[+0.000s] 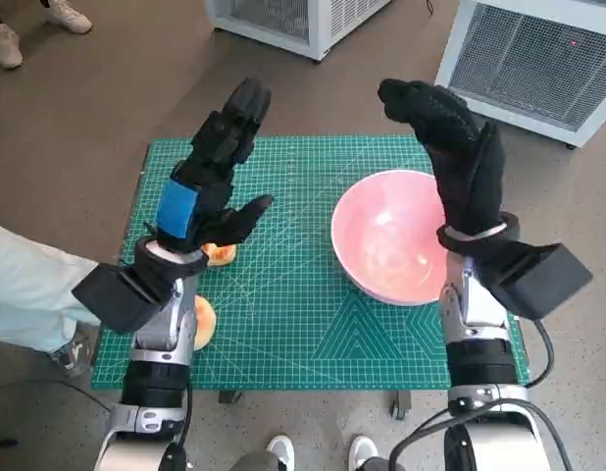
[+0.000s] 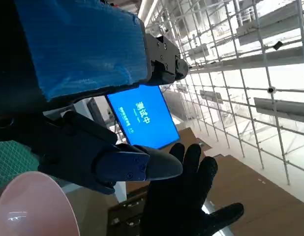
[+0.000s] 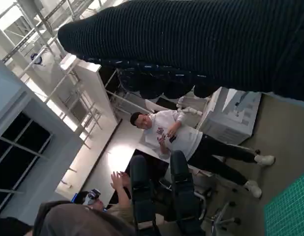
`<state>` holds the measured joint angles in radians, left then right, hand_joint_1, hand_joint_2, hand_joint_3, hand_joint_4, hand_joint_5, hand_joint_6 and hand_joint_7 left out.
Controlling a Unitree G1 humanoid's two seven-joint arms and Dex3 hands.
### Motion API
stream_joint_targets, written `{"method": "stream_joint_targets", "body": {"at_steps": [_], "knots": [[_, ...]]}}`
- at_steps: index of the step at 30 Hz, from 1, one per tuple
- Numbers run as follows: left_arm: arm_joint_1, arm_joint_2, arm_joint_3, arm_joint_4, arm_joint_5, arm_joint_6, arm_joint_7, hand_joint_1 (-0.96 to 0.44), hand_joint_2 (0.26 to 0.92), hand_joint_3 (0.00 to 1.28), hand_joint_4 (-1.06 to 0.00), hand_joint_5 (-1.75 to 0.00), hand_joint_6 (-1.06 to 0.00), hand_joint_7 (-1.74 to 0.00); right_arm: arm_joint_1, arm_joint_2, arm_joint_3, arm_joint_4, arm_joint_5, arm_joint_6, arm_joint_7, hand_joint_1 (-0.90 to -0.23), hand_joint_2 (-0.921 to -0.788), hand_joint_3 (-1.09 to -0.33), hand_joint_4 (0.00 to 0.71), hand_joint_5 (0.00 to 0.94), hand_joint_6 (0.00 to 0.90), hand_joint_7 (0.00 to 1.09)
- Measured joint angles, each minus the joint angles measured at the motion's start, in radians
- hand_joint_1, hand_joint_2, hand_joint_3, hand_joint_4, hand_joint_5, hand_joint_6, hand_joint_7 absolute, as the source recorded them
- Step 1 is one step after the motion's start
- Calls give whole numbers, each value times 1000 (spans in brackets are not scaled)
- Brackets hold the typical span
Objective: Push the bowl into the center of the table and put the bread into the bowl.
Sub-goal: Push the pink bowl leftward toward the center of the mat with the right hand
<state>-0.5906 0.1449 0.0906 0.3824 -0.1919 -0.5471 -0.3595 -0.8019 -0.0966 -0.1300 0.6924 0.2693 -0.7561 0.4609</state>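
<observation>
The pink bowl (image 1: 396,235) stands on the right part of the green mat (image 1: 283,314); its rim (image 2: 29,206) also shows in the left wrist view. A piece of bread (image 1: 221,255) lies on the mat's left side, partly under my left hand's thumb. A second orange-brown piece (image 1: 204,321) lies beside my left forearm. My left hand (image 1: 217,162) is raised above the mat with fingers stretched, holding nothing. My right hand (image 1: 460,147) is lifted over the bowl's far right rim, fingers slightly bent and empty. The glove (image 2: 186,201) also shows in the left wrist view.
White cabinets (image 1: 538,59) stand on the floor beyond the table. A person's pale trouser leg reaches in at the left edge, and feet (image 1: 318,451) show at the near edge. In the right wrist view a person (image 3: 176,135) stands by a cabinet.
</observation>
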Motion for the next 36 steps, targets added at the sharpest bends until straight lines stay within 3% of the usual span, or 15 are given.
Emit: {"method": "stream_joint_targets", "body": {"at_steps": [12, 19, 27, 36], "knots": [[0, 0, 0, 4, -4, 0, -8, -709, 921, 346, -154, -5, -220, -26, -2, -6, -4, 18, 1, -8, 2, -700, -921, -754, 185, 1, 12, 556], [-2, -1, 0, 12, -4, 0, -10, -693, 921, 345, -156, -5, -220, -29, -11, -30, -27, 53, 5, -16, 15, -696, -921, -740, 196, 4, 34, 532], [-2, -3, 1, 21, -3, -9, -9, -687, 921, 345, -158, -5, -218, -32, -51, -114, -103, 180, 41, -37, 47, -708, -921, -714, 211, 2, 117, 400], [-2, -3, 3, 32, -2, -21, -5, -683, 921, 343, -159, -5, -217, -37, -95, -218, -175, 365, 33, -97, 15, -706, -921, -725, 206, 11, 164, 289]]}}
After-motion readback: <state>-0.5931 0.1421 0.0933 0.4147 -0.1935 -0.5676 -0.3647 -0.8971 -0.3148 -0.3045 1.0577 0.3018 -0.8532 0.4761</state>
